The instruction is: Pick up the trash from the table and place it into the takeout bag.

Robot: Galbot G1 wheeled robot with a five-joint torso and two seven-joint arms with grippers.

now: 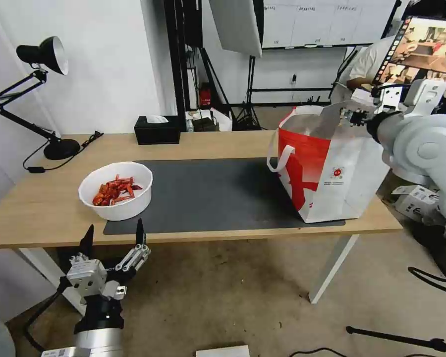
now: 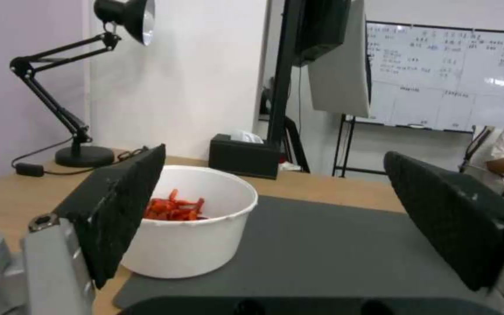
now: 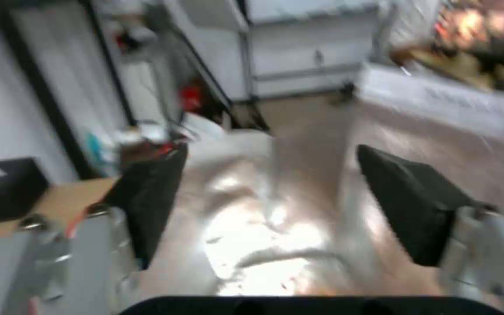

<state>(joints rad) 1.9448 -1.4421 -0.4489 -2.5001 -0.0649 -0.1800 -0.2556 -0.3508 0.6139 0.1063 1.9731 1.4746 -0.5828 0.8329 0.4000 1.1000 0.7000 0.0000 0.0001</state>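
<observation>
Head view, white bowl (image 1: pixel 115 191) beyond spread left claw (image 1: pixel 114 234)

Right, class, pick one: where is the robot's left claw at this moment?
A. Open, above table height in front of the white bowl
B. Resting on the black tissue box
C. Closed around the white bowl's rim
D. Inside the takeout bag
A: the left claw sits open and empty above table height, just in front of the near edge, facing the white bowl of red shells without touching it.
</observation>
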